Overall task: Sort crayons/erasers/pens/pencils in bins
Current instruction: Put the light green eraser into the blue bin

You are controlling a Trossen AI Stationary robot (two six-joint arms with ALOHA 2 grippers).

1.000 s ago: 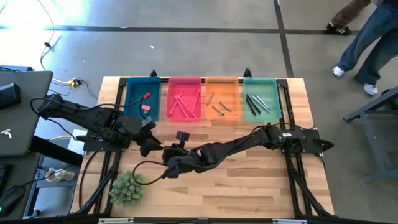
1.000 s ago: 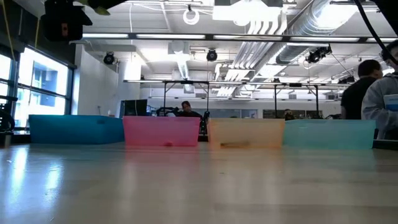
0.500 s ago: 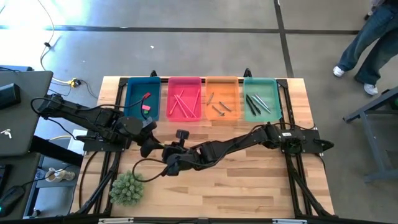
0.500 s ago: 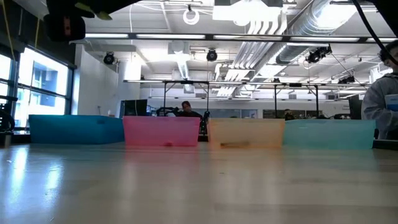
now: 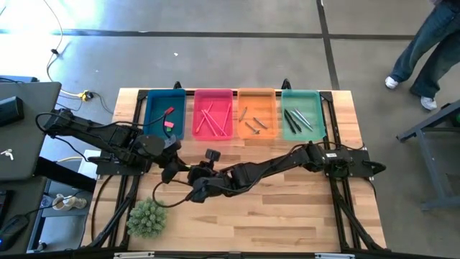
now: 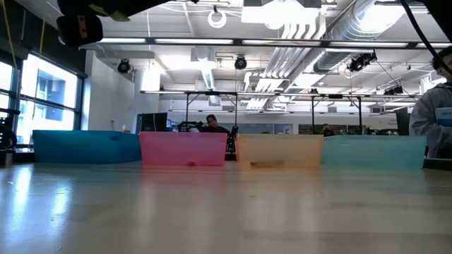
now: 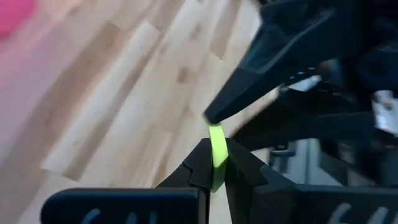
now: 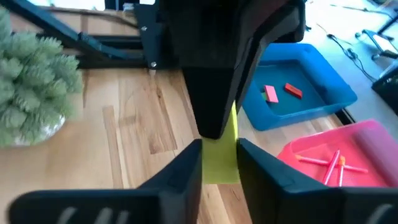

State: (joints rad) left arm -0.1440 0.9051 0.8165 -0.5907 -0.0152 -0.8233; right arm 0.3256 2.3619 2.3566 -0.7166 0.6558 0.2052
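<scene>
Between both hands: yellow eraser (image 7: 217,155), left hand (image 5: 180,171) pinching it, right hand (image 5: 191,175) loosening.

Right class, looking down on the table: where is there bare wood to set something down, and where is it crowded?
Free: the wood in front of the teal-green bin and right arm, toward the near right corner. Crowded: the left middle, where the left gripper and right gripper meet over a yellow eraser, and the plant corner.

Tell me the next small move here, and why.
Likely, the right hand should let go and back away: the left hand is shut on the yellow eraser that both hands meet at. The blue bin, already holding erasers, comes after.
</scene>
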